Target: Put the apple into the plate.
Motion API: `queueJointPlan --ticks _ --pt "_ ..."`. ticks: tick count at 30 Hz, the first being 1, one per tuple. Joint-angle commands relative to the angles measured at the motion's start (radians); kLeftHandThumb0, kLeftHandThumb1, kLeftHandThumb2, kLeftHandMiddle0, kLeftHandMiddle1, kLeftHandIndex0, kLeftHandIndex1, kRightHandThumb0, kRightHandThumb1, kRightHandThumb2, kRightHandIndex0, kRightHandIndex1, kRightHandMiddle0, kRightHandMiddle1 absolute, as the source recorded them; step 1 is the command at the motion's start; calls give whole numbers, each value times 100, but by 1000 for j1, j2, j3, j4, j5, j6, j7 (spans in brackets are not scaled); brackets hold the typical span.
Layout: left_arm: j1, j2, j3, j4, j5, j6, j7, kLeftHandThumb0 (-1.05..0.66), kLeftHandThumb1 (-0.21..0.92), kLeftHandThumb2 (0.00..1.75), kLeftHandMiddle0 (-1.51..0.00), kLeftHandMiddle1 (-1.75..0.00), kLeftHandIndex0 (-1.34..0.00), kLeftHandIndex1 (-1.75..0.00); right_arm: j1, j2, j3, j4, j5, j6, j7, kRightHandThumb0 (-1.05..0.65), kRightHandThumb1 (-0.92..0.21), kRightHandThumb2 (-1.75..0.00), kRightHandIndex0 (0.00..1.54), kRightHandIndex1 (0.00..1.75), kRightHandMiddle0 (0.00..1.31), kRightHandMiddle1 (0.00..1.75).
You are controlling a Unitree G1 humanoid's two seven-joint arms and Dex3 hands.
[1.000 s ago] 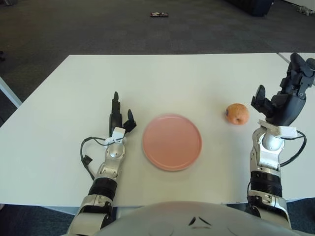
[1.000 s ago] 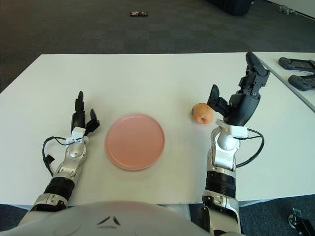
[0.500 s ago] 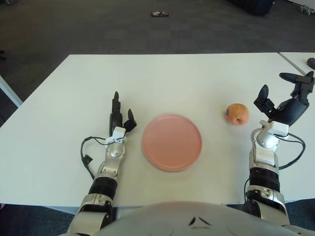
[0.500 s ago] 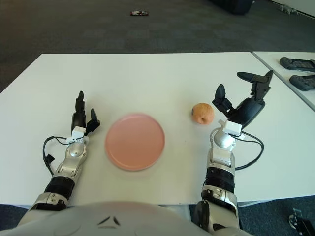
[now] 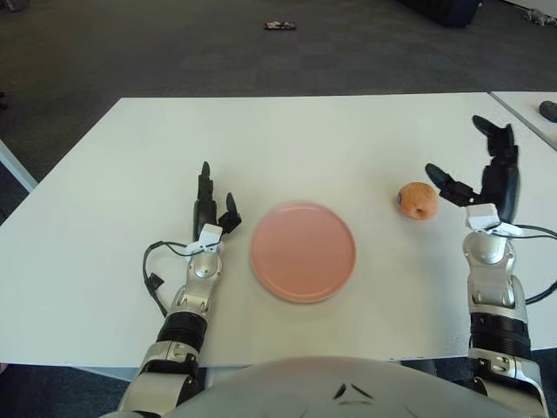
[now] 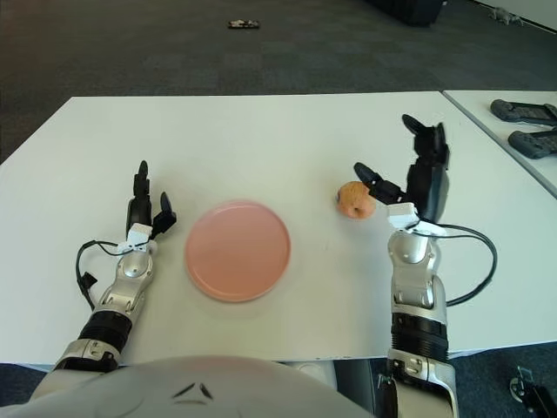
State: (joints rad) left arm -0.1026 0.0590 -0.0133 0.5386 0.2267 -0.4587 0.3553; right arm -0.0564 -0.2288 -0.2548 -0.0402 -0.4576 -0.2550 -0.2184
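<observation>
- While the apple [image 5: 417,200] sits on the white table [image 5: 287,139] to the right of the pink plate [image 5: 303,252], the right hand [image 5: 480,183] stands just right of it with its fingers [image 5: 441,183] spread apart and holding nothing.
- One finger reaches left toward the apple and its tip shows right beside the fruit; whether the two touch cannot be told. The other fingers point up and toward the far side.
- Compared with half a second ago, the right hand has turned: then its fingers were tilted out toward the right edge of the table, and now they stand more upright, with the hand closer to the apple. A second ago the same hand was bunched higher and further right.
- The apple is in the same spot as in both earlier frames, apart from the plate, which holds nothing.
- The plate lies near the middle of the table toward the near edge, unmoved.
- The left hand [image 5: 211,215] shows just left of the plate, fingers extended and slightly apart, pointing to the far side, gripping nothing; its pose matches the earlier frames.
- A black cable [image 5: 155,268] loops beside the left forearm, on its left.
- On the dark floor beyond the table lies a small object [image 5: 280,25], too small to identify.
</observation>
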Motion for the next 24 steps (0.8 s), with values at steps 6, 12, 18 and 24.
queueJointPlan --ticks 6,12,18,24 --pt "39 -2 -8 37 9 -25 0 -79 92 97 -8 -1 0 -11 6 -51 11 -85 -12 95 35 -104 -92 -21 0 0 0 0" --pt "39 1 -11 34 10 -24 -5 -80 92 98 -8 0 0 -8 24 -82 11 -118 -11 150 69 -105 -92 -19 0 0 0 0" --pt "36 2 -14 35 9 -22 -9 -79 92 98 -8 0 0 -8 30 -100 29 -130 -1 159 88 -105 -92 -17 0 0 0 0" --pt "35 5 -17 37 8 -24 -14 -78 92 98 -9 -1 0 -10 29 -126 48 -129 -8 151 107 -105 -92 -16 0 0 0 0"
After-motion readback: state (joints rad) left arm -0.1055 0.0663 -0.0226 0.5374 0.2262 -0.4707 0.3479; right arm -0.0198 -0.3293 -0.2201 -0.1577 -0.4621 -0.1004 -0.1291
